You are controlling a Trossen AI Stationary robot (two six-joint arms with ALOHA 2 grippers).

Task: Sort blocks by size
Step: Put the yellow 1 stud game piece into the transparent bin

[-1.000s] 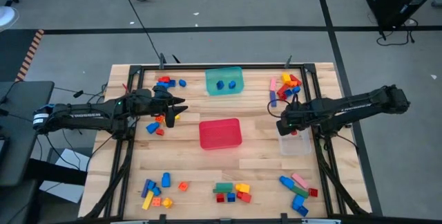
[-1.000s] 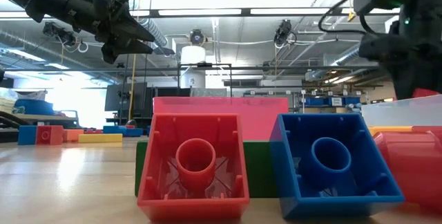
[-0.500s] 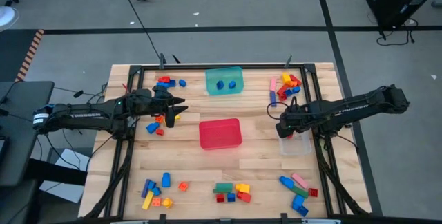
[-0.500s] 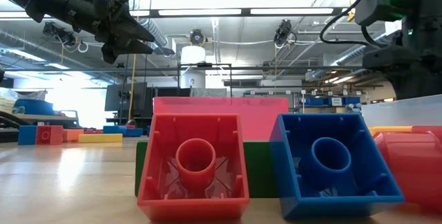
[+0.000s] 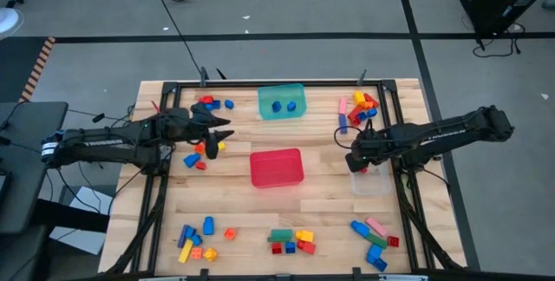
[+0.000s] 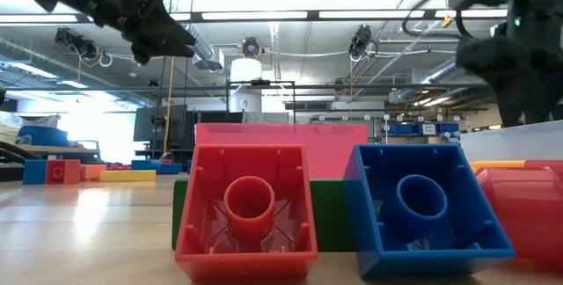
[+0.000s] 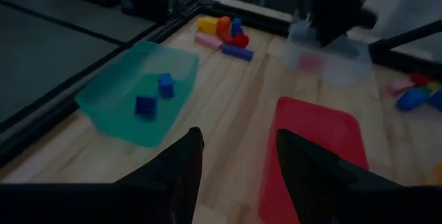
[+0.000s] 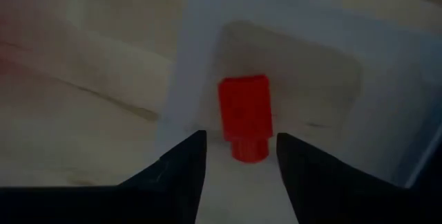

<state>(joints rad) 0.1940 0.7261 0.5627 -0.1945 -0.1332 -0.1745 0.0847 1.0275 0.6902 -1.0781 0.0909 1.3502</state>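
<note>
Blocks lie in heaps: at the far left (image 5: 208, 103), beside my left gripper (image 5: 198, 158), at the far right (image 5: 360, 107), and along the near edge (image 5: 290, 242). My left gripper (image 5: 227, 133) hangs open and holds nothing, well above the table (image 6: 180, 43), pointing toward the red tub (image 7: 311, 141). My right gripper (image 5: 357, 161) points down over the clear tub (image 5: 375, 181). It is open, its fingers standing above and to either side of a red block (image 8: 244, 113) that lies on the tub's floor.
A teal tub (image 5: 282, 101) at the far middle holds two blue blocks (image 7: 155, 94). The red tub (image 5: 277, 166) stands at the table's centre. Black frame rails (image 5: 165, 107) run along the table's left and right sides. More blocks lie at the near corners (image 5: 195, 239), (image 5: 373, 238).
My left gripper has risen a little and rolled slightly about its own line, staying open and holding nothing. My right gripper has let go of the red block, which now lies in the clear tub. The other blocks and the tubs have kept their places.
</note>
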